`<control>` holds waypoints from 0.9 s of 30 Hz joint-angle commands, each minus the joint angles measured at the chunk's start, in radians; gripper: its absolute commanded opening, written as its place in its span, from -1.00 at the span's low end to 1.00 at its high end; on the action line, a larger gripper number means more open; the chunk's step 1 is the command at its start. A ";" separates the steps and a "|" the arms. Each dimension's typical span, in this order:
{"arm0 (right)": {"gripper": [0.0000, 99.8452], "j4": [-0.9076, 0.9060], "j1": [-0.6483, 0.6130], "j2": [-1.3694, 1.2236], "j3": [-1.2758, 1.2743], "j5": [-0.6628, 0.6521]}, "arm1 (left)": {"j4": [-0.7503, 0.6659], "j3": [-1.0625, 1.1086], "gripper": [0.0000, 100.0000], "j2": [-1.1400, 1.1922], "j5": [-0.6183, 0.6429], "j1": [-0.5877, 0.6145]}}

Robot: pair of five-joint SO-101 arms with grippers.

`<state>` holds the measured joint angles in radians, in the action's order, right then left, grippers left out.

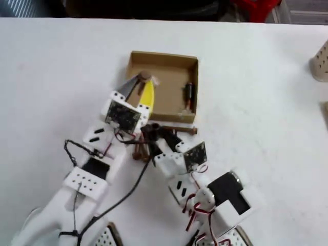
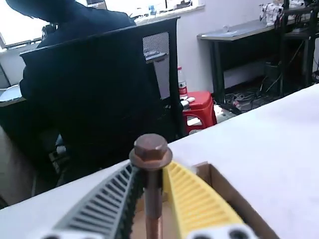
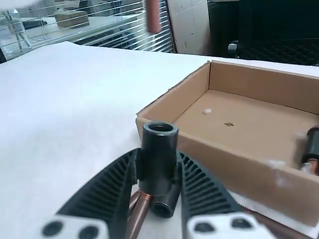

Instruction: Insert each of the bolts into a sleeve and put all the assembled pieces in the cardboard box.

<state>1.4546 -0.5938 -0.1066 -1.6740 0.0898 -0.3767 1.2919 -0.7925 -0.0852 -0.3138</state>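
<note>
**Bolt and sleeve both in hand, mating not yet done**

The left gripper (image 2: 149, 175) is clamped on a copper hex-head bolt (image 2: 151, 149), its grey and yellow fingers pressed on the shank just under the head. The bolt stands upright, head up, over the near-left part of the cardboard box (image 1: 134, 57). The right gripper (image 3: 159, 167) is closed on a black sleeve (image 3: 160, 149). It holds the sleeve upright with the bore facing up, just outside the box's near wall.

The step in hand looks like the insertion itself. In the right wrist view the bolt's lower end hangs above and beyond the sleeve's mouth, so the two are apart and not lined up.

One assembled piece (image 1: 188, 95) already lies against the box's right wall. Loose bolts and sleeves (image 1: 139, 149) lie in a small heap on the table (image 1: 256, 77) between the two arms. Another bolt (image 1: 182, 130) lies along the box's near wall. The task is probably at an early stage.

The next move calls for bringing the shank tip directly over the bore with both axes vertical. The bolt then goes straight down, since a small tilt would likely catch the tip on the sleeve's rim.
</note>
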 commanded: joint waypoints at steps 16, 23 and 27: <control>-0.97 0.027 -0.004 -0.001 0.006 0.011 | 0.163 -0.015 -0.96 -0.044 0.341 -0.082; -0.97 0.027 -0.005 -0.001 0.006 0.011 | 0.264 -0.017 -0.96 -0.110 0.493 -0.079; -0.97 0.027 -0.007 -0.001 0.006 0.011 | 0.265 -0.017 -0.96 -0.113 0.494 -0.084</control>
<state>1.4546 -0.5938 -0.1066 -1.6740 0.0898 -0.1128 1.2935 -0.8600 0.3905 -0.3828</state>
